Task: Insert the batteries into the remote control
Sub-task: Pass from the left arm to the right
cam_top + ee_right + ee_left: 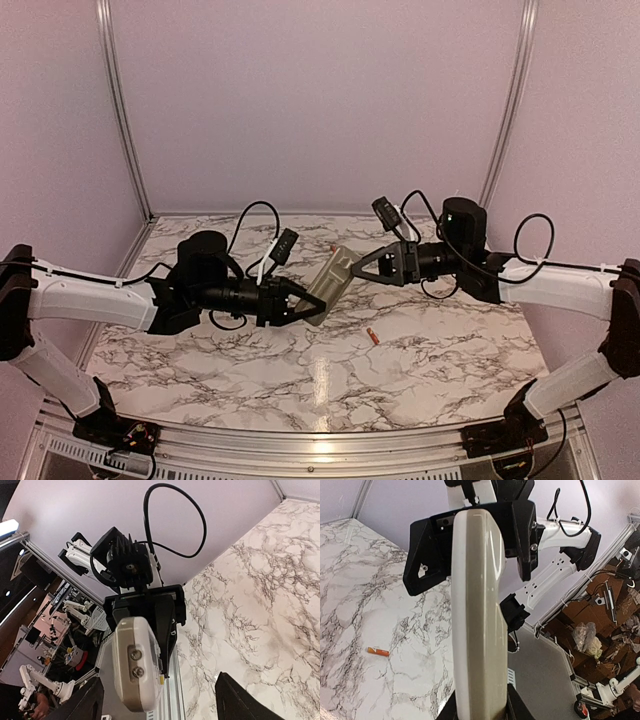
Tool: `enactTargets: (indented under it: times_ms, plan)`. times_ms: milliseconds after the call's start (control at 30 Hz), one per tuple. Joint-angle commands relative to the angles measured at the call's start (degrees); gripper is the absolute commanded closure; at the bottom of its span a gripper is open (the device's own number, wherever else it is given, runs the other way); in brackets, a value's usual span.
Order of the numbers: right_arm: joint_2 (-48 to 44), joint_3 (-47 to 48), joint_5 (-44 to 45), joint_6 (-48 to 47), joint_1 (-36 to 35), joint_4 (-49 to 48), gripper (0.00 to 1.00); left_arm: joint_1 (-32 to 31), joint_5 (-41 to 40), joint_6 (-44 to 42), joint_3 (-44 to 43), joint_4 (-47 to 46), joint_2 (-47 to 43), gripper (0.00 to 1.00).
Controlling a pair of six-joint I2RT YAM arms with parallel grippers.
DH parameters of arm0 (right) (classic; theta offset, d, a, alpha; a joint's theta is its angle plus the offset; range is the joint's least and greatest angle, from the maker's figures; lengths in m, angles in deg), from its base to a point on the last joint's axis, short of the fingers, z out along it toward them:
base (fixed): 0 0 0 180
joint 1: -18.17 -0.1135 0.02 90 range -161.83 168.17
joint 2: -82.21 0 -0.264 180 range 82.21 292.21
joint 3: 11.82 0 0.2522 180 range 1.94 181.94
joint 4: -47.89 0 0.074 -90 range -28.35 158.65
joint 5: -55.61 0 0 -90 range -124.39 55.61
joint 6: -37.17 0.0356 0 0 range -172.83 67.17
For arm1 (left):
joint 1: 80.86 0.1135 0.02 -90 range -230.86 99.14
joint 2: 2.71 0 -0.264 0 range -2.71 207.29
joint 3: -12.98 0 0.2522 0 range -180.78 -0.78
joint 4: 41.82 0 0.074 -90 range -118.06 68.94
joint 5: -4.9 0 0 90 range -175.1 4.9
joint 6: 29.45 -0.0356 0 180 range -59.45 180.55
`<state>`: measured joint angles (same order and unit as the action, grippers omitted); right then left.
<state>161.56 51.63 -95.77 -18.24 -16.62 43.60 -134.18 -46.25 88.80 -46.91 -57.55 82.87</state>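
Remote control (332, 275) held in mid-air over the marble counter (450, 345), one end clamped in the left hand (312, 304), the other end sitting inside the widely spread right hand (358, 268). One orange battery (372, 337) lying on the counter nearby, toward the right side.

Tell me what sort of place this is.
Probably a robotics lab test cell: a marble-patterned tabletop walled by lilac panels on aluminium posts, with cardboard boxes and another white robot arm beyond it.
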Motion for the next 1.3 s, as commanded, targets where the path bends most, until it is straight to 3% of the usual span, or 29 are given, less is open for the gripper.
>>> enactTargets:
  times_ms: [0,167,433,733,933,1167,1267]
  plan:
    - [-1.45,-2.24,4.57,9.91,-0.13,-15.25,0.24,0.00,-5.16,7.59,1.57,-16.02,-2.07,1.00]
    - [0.25,-0.61,6.59,11.46,-2.51,-18.37,0.24,-0.51,-6.66,9.99,3.01,-20.50,-1.57,1.00]
    - [3.06,1.30,8.36,14.22,-3.88,-22.84,0.32,-1.99,-7.59,12.75,3.23,-25.28,0.61,1.00]
    - [4.49,4.04,9.08,14.24,-4.02,-22.36,0.34,-2.58,-8.21,12.54,3.21,-24.66,1.28,1.00]
    - [5.91,5.06,8.47,15.02,-4.14,-23.19,0.41,-2.67,-8.38,12.90,2.88,-24.57,2.16,1.00]
    - [6.95,5.67,7.67,16.00,-4.32,-24.68,0.40,-2.67,-8.94,13.37,2.79,-24.89,3.62,1.00]
    - [6.96,5.65,7.68,15.71,-4.33,-24.49,0.48,-2.67,-9.19,13.43,2.78,-24.91,3.54,1.00]
